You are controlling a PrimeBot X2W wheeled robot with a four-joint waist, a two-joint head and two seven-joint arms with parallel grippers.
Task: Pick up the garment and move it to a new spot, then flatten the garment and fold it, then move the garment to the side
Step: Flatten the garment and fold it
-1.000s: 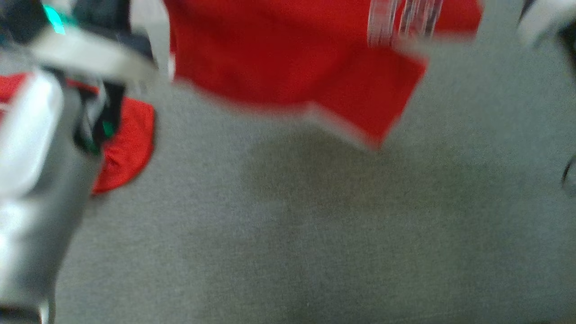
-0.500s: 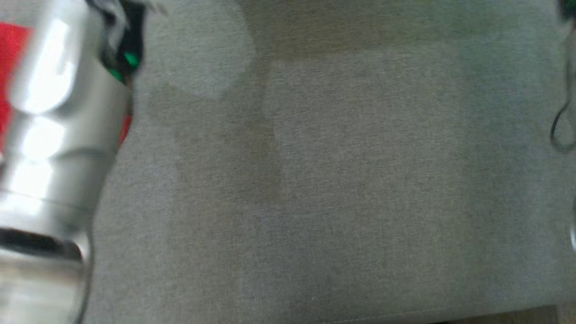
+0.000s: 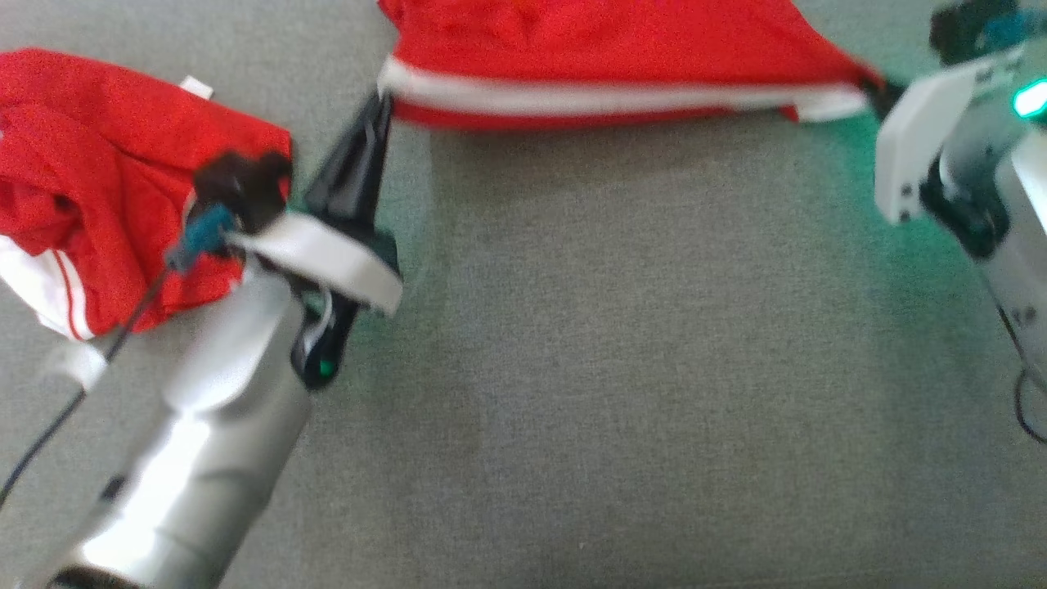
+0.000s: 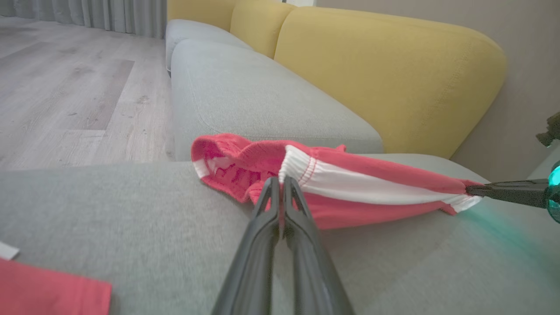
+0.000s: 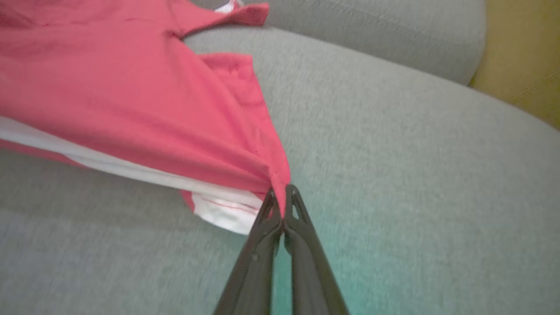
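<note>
Pinching opposite ends of its white band (image 3: 605, 98), the left gripper (image 4: 280, 180) and right gripper (image 5: 282, 190) hold the red garment (image 3: 605, 41) stretched between them across the grey sofa seat (image 3: 622, 368); a second red cloth (image 3: 90, 180) lies beside the left arm (image 3: 221, 409).

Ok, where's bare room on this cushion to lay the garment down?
The grey cushion is bare on the robot's side of the stretched garment, between left gripper and right gripper. Crowded at the left, where a red heap lies.

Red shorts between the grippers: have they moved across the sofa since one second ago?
Cannot tell. The head camera swung meanwhile; against the crumpled red garment, the shorts lie to its right as before.
</note>
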